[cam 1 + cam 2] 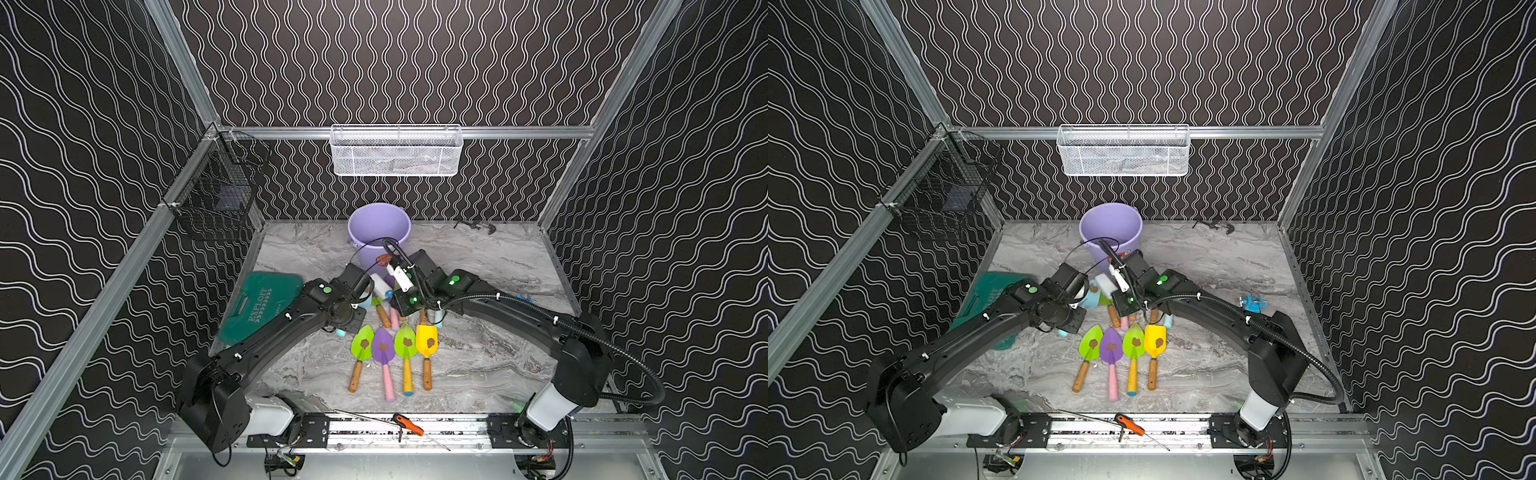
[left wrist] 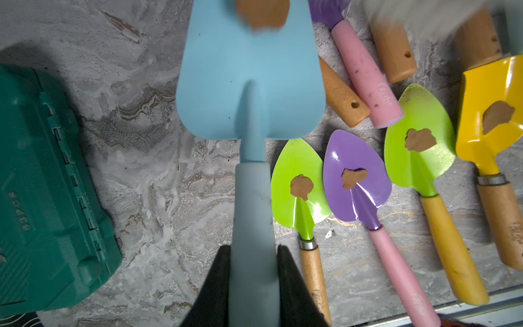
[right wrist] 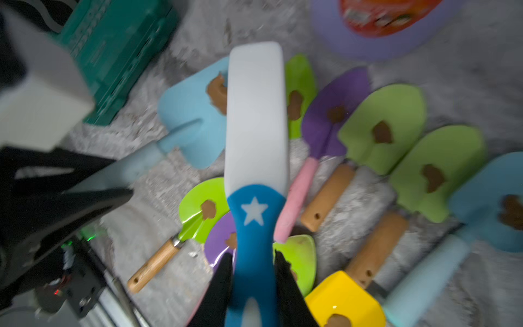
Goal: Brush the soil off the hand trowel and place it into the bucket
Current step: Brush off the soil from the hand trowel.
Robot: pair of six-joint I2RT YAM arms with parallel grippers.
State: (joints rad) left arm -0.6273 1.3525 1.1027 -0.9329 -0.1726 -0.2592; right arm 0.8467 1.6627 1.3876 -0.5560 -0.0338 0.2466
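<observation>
Soil (image 2: 263, 12) sits on the blue trowel (image 2: 249, 70) pinched by the left hand (image 2: 253, 250); right hand (image 3: 252, 257) pinches the brush (image 3: 256, 113).

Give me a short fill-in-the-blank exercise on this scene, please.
The left gripper is shut on the handle of a ___ trowel.
The right gripper holds a brush whose handle bears a white ___.
A clump of soil lies on that trowel's ___.
Missing words: blue; star; blade
</observation>
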